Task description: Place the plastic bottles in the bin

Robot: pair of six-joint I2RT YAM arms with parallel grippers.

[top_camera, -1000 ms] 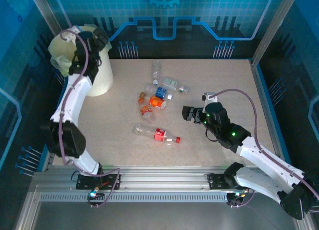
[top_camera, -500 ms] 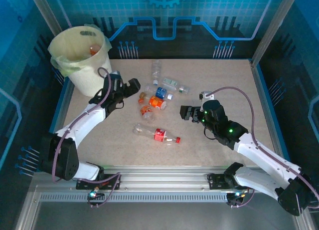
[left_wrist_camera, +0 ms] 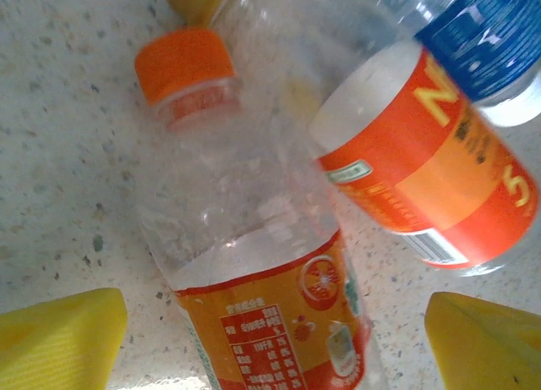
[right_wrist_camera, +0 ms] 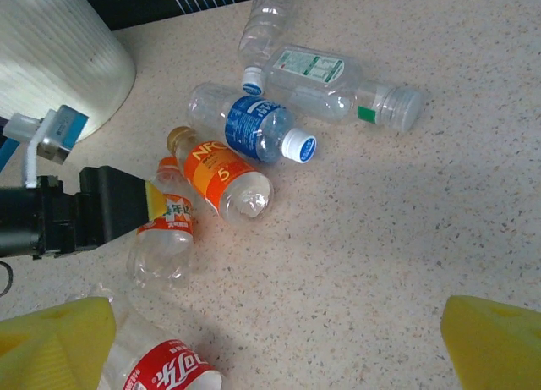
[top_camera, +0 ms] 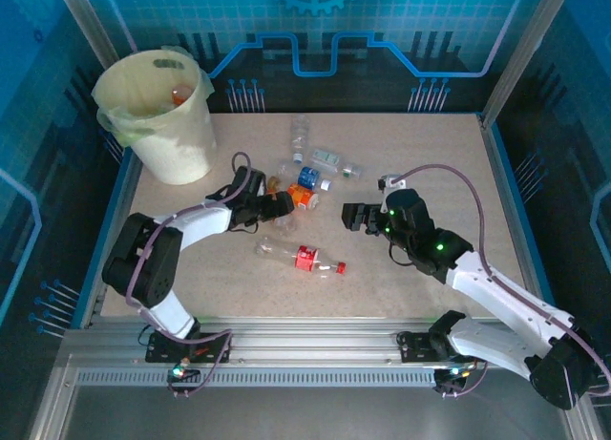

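Several plastic bottles lie in a cluster mid-table (top_camera: 305, 178). My left gripper (left_wrist_camera: 270, 348) is low over an orange-capped, orange-labelled bottle (left_wrist_camera: 254, 263). Its yellow fingertips (left_wrist_camera: 59, 339) stand on either side of the bottle, open, with gaps to its sides. A second orange-labelled bottle (left_wrist_camera: 423, 178) and a blue-labelled one (left_wrist_camera: 490, 26) lie just beyond. My right gripper (top_camera: 355, 216) hovers open to the right of the cluster, over bare table (right_wrist_camera: 338, 263). A red-labelled bottle (right_wrist_camera: 161, 369) lies by its left finger. The bin (top_camera: 158, 106) stands at the far left corner with a bottle inside.
A green-labelled bottle (right_wrist_camera: 325, 81) and a clear one (right_wrist_camera: 266, 18) lie at the cluster's far side. The red-labelled bottle (top_camera: 304, 257) lies alone, nearer the arms. Blue walls and metal posts (top_camera: 520, 53) surround the table.
My left arm has swung from above the bin down and right to the bottle cluster, ending astride the orange-capped bottle. The right gripper has crept slightly left.
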